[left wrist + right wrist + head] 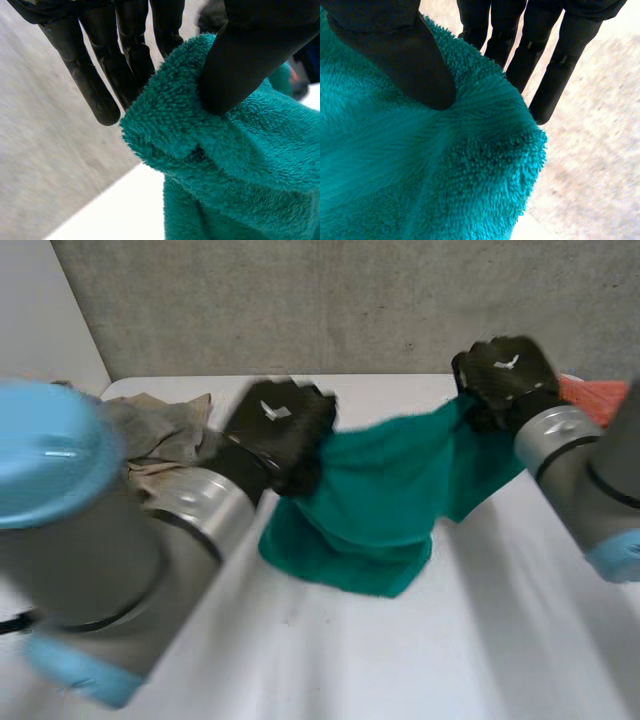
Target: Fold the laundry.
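Note:
A teal towel (385,495) hangs between my two hands above the white table (400,660), its lower part bunched on the tabletop. My left hand (283,430) holds the towel's left upper corner; in the left wrist view its thumb (240,65) presses the teal towel (240,165) against the straight fingers (95,85). My right hand (503,375) holds the right upper corner; in the right wrist view the thumb (405,60) pins the teal towel (420,175) against the fingers (555,75).
A heap of beige and grey cloths (155,435) lies at the table's back left, behind my left arm. An orange-red cloth (590,395) lies at the back right beside my right arm. A grey wall stands behind the table.

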Tool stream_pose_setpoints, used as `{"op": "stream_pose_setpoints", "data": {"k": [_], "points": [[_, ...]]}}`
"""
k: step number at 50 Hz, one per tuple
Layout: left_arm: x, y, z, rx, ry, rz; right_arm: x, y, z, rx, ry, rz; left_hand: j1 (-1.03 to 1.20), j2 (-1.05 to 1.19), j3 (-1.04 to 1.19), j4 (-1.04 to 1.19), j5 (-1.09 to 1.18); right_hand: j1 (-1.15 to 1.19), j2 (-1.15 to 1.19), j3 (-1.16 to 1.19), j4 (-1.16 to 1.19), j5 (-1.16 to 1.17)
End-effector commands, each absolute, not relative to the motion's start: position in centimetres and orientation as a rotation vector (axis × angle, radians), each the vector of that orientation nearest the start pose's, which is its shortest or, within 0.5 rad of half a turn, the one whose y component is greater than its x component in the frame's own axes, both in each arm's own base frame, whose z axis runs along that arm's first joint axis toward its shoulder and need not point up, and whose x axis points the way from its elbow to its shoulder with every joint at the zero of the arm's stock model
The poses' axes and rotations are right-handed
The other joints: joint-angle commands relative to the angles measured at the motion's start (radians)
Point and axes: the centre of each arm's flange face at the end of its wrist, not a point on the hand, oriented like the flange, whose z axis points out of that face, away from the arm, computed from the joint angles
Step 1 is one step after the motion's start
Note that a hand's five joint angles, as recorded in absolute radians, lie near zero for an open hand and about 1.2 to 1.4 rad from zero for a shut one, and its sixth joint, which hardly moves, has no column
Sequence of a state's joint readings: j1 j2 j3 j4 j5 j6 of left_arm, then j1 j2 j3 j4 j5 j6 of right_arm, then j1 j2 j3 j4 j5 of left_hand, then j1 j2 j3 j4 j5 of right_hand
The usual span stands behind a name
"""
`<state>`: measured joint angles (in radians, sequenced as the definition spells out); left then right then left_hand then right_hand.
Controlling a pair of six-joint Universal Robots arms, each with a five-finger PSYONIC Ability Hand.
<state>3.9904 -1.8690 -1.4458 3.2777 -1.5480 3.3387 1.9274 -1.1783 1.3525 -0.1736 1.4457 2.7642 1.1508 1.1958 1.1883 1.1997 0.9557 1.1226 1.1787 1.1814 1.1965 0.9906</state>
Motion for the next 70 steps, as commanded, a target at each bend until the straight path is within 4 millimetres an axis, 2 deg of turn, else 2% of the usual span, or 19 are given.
{"op": "stream_pose_setpoints", "data": {"k": [1, 3, 5, 6, 7, 8, 9, 10, 15, 21, 25, 33, 39, 40, 43, 49, 55, 62, 70], "points": [[-38.8, -20.1, 20.5, 1.302, 2.378, -2.285, 28.7, -36.1, 19.8, -0.988, 2.055, -2.145, -0.078, -0.123, -0.116, -0.127, -0.058, 0.274, 0.218, 0.215, 0.200, 0.231], [-39.2, -20.8, 20.6, 1.287, 2.362, -2.311, 28.9, -36.6, 18.9, -1.004, 2.059, -2.152, -0.430, -0.475, -0.468, -0.479, -0.410, 0.274, 0.218, 0.215, 0.200, 0.231], [-39.6, -21.2, 20.9, 1.271, 2.340, -2.346, 29.1, -37.1, 17.8, -1.015, 2.047, -2.169, -0.622, -0.667, -0.660, -0.671, -0.602, 0.274, 0.218, 0.215, 0.200, 0.231], [-39.6, -21.4, 21.2, 1.261, 2.329, -2.364, 29.2, -37.2, 17.5, -1.012, 2.041, -2.173, -0.641, -0.686, -0.678, -0.689, -0.620, 0.153, 0.096, 0.094, 0.079, 0.110], [-39.6, -21.5, 21.3, 1.253, 2.318, -2.373, 29.3, -37.4, 17.0, -1.005, 2.035, -2.184, -0.655, -0.700, -0.693, -0.704, -0.635, -0.354, -0.410, -0.413, -0.428, -0.397], [-39.4, -22.0, 21.6, 1.212, 2.300, -2.390, 29.2, -37.6, 16.9, -1.001, 2.038, -2.192, -0.746, -0.791, -0.783, -0.794, -0.725, -0.560, -0.616, -0.619, -0.634, -0.602], [-39.0, -22.6, 21.6, 1.168, 2.296, -2.384, 29.2, -37.6, 17.1, -0.990, 2.033, -2.206, -0.805, -0.850, -0.842, -0.853, -0.784, -0.914, -0.970, -0.972, -0.988, -0.956], [-38.7, -22.9, 21.6, 1.137, 2.295, -2.377, 29.0, -37.7, 17.3, -0.985, 2.035, -2.209, -0.828, -0.873, -0.866, -0.877, -0.808, -0.948, -1.004, -1.007, -1.022, -0.991], [-36.0, -23.7, 23.3, 0.938, 2.270, -2.346, 27.9, -36.5, 19.8, -0.966, 2.022, -2.237, -0.893, -0.938, -0.931, -0.942, -0.873, -0.948, -1.004, -1.007, -1.022, -0.991], [-33.0, -21.1, 24.0, 0.903, 2.281, -2.300, 23.4, -35.1, 22.3, -0.931, 2.167, -2.198, -0.858, -0.903, -0.896, -0.907, -0.838, -0.906, -0.962, -0.965, -0.980, -0.948], [-31.3, -19.8, 23.6, 0.903, 2.305, -2.249, 21.7, -33.5, 21.8, -0.964, 2.312, -2.010, -0.741, -0.786, -0.778, -0.790, -0.720, -0.724, -0.780, -0.783, -0.798, -0.767], [-29.2, -18.5, 19.5, 0.943, 2.425, -2.035, 20.1, -30.5, 19.2, -1.136, 2.427, -1.582, -0.573, -0.618, -0.611, -0.622, -0.553, -0.457, -0.513, -0.515, -0.530, -0.499], [-30.2, -18.6, 16.4, 1.064, 2.507, -1.942, 21.2, -30.3, 17.9, -1.207, 2.311, -1.525, -0.585, -0.630, -0.622, -0.634, -0.564, -0.509, -0.565, -0.568, -0.583, -0.551], [-30.6, -18.7, 15.6, 1.106, 2.533, -1.923, 21.6, -30.8, 16.5, -1.213, 2.290, -1.506, -0.597, -0.642, -0.634, -0.645, -0.576, -0.553, -0.609, -0.612, -0.627, -0.595], [-31.5, -19.0, 14.8, 1.159, 2.553, -1.922, 21.8, -32.5, 15.1, -1.199, 2.256, -1.570, -0.620, -0.665, -0.658, -0.669, -0.600, -0.731, -0.787, -0.790, -0.805, -0.774], [-33.4, -20.7, 13.3, 1.204, 2.560, -1.929, 22.5, -34.2, 13.2, -1.206, 2.201, -1.655, -0.723, -0.768, -0.760, -0.772, -0.702, -0.773, -0.829, -0.832, -0.847, -0.816], [-34.8, -22.4, 13.1, 1.197, 2.533, -1.979, 24.5, -35.3, 12.2, -1.249, 2.114, -1.726, -0.743, -0.789, -0.781, -0.792, -0.723, -0.756, -0.812, -0.815, -0.830, -0.798], [-36.0, -23.8, 12.2, 1.204, 2.512, -1.999, 25.1, -36.5, 11.5, -1.240, 2.080, -1.794, -0.720, -0.765, -0.758, -0.769, -0.700, -0.639, -0.695, -0.697, -0.712, -0.681], [-36.7, -24.8, 10.8, 1.209, 2.515, -1.990, 26.4, -37.4, 10.7, -1.232, 2.010, -1.879, -0.541, -0.586, -0.579, -0.590, -0.521, -0.462, -0.519, -0.521, -0.536, -0.505]]}}
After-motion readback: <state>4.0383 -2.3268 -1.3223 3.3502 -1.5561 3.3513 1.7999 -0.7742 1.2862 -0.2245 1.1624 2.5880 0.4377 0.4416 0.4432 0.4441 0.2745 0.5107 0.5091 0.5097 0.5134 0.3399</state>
